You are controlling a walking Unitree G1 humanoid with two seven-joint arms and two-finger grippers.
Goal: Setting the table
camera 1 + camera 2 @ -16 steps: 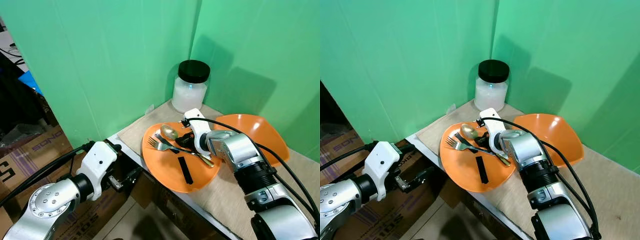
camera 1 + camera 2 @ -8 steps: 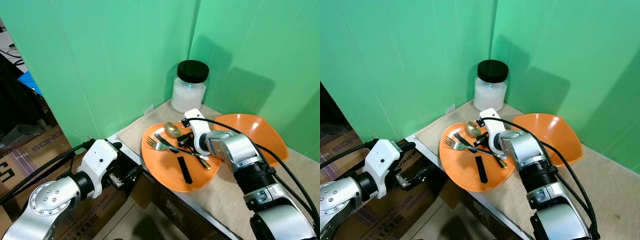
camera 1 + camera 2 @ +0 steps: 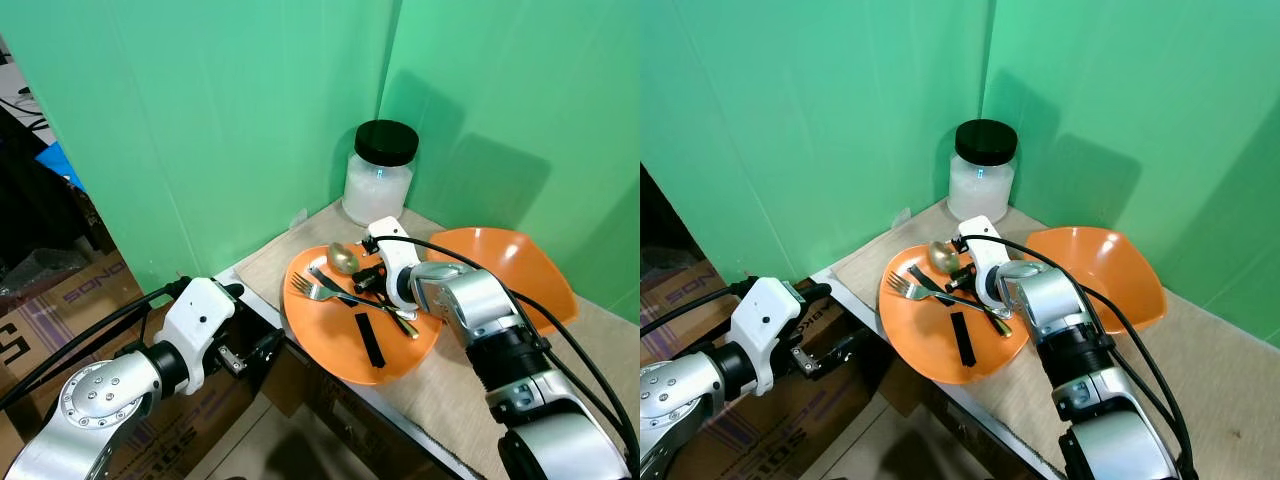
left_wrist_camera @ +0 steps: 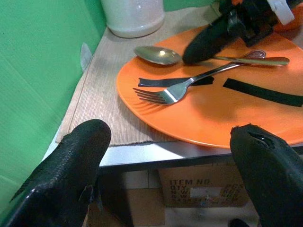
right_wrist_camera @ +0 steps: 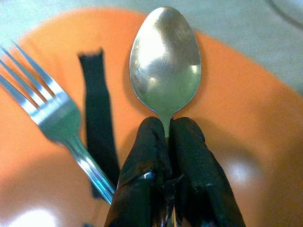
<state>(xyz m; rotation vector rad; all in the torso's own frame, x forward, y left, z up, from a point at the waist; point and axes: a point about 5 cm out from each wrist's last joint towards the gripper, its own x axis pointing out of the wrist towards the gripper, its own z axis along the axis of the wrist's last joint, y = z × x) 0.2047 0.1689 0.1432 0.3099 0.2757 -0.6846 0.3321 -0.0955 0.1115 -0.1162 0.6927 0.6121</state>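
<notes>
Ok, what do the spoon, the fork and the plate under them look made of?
Spoon, pinched by the right hand: polished metal, mirror glare, faintly golden in the left wrist view. Fork: bright silver metal, shiny tines. Plate: smooth orange with soft highlights, probably plastic or melamine; glazed ceramic can't be excluded.

Gold spoon (image 5: 165,71) sits over the orange plate (image 3: 330,345) around 12 o'clock, neck pinched. Silver fork (image 3: 335,293) lies across the middle, tines toward 9 o'clock.
</notes>
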